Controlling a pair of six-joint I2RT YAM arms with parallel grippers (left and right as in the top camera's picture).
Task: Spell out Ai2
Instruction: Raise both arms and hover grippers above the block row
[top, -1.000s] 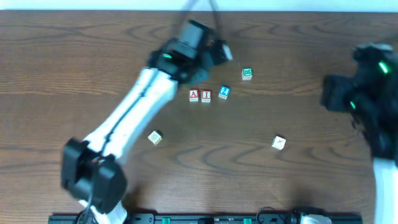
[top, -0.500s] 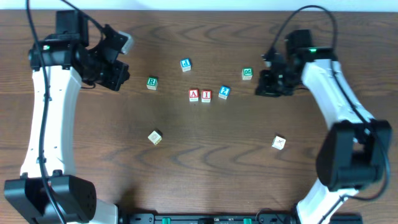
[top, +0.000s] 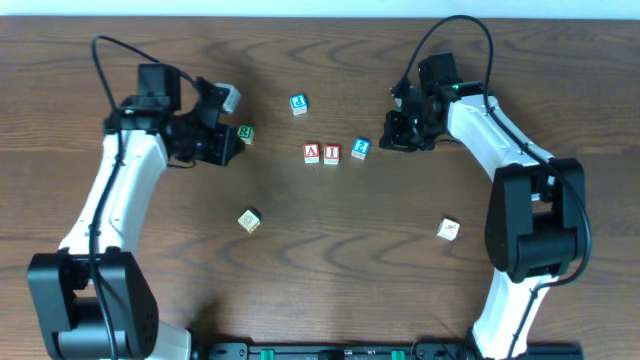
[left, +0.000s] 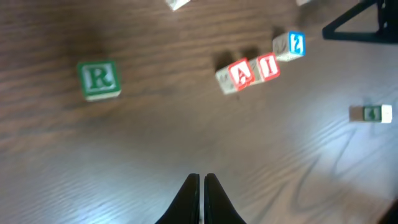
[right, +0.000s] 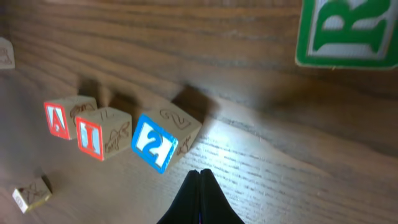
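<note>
Three pale wooden cubes lie in a row mid-table: the red A (top: 311, 153), the red I (top: 331, 153) close beside it, and the blue 2 (top: 361, 149) a small gap to the right and slightly turned. The left wrist view shows A (left: 239, 74), I (left: 268, 66) and 2 (left: 294, 45) far ahead. My left gripper (top: 228, 150) (left: 201, 177) is shut and empty, left of the row beside the green R cube (top: 245, 133). My right gripper (top: 385, 143) (right: 200, 172) is shut and empty, just right of the 2 (right: 152, 142).
The green R cube (left: 98, 79) lies left of the row, and a blue d cube (top: 298, 103) behind it. Plain cubes sit at the front left (top: 249, 220) and front right (top: 448, 229). Another green-lettered cube (right: 348, 31) lies by my right gripper.
The left arm swung away from the middle to the far left, then came back beside the R cube. The right arm came in from the right edge to the 2. The A, I and 2 cubes stayed put.
</note>
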